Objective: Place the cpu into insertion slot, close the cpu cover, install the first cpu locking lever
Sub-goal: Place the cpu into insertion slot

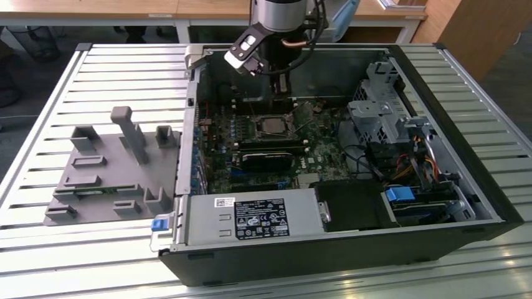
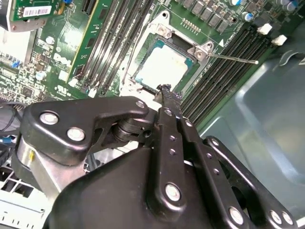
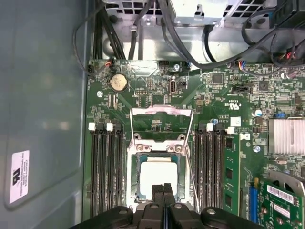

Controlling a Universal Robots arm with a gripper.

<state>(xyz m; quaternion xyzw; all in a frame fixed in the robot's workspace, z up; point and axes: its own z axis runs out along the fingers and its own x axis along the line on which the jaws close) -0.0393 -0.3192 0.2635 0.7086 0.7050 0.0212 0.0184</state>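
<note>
Sitting in the insertion slot (image 1: 258,121), the cpu (image 3: 159,174) looks seated, with the cpu cover (image 2: 202,50) still raised at one side of it. We judge the thin locking lever (image 2: 233,59) free, so a sliding tip could miss it or scrape the chip. The end effector (image 3: 163,187), fingers pressed together and empty, hangs just over the socket, at twelve o'clock of it in the exterior view.

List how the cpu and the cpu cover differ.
The cpu is a solid, pale, matte plate; the cover is an open frame of shinier silver metal. The cpu is the smaller of the two and lies uncovered in the socket, while the cover stands open to one side of it. Both are square, but only the cpu appears to lie flat.
</note>
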